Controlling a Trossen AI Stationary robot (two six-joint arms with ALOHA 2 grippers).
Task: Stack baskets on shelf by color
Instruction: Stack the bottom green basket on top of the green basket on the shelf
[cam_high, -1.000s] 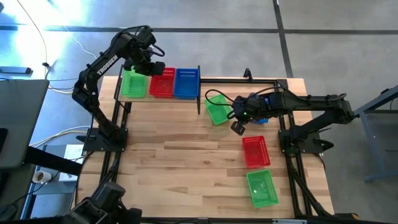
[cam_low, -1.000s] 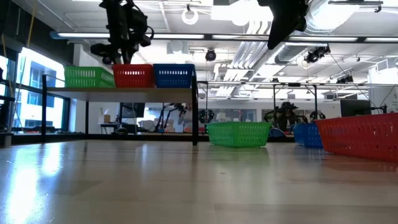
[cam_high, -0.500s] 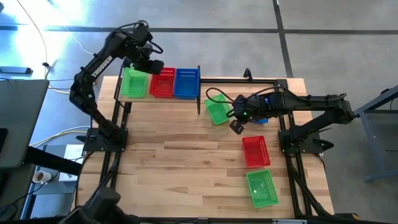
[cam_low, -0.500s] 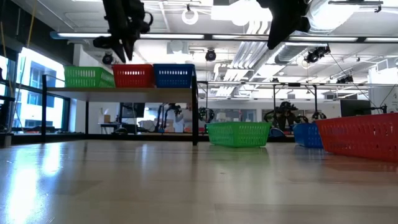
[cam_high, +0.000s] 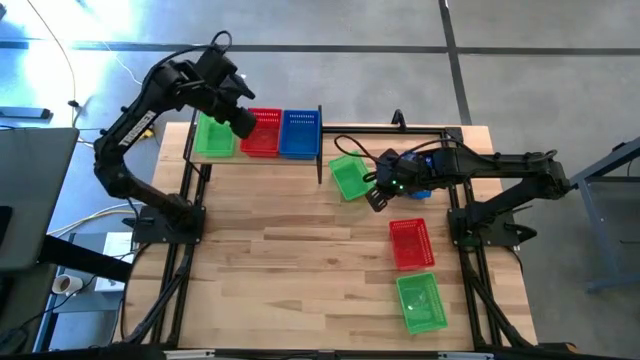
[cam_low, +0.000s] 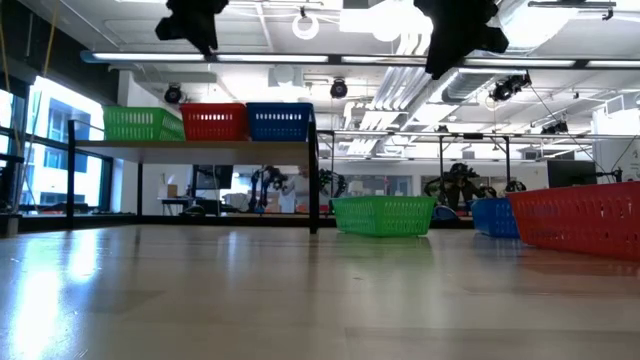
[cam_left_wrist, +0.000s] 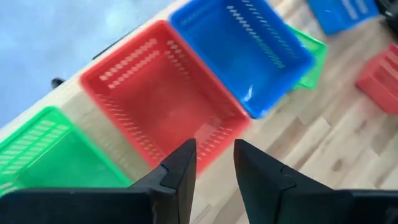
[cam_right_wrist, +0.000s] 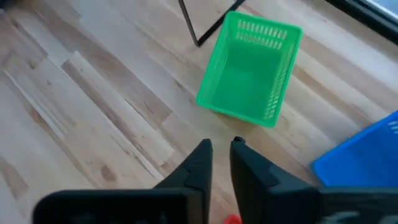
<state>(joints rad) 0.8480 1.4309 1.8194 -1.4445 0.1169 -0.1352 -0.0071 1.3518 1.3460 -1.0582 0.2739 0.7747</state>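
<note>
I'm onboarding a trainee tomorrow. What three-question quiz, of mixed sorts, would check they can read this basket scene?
1. True or false: the shelf holds three baskets side by side.
2. Which basket is nearest the right end effector? A red, B green, C blue on the shelf.
3. Fill in: the middle basket on the shelf is ____.

Key: 1 true. 2 B, the green basket on the table. 3 red, the red basket.

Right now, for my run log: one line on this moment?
shelf: green, red, blue baskets | left fingers: open, empty | right arm: near green basket
</note>
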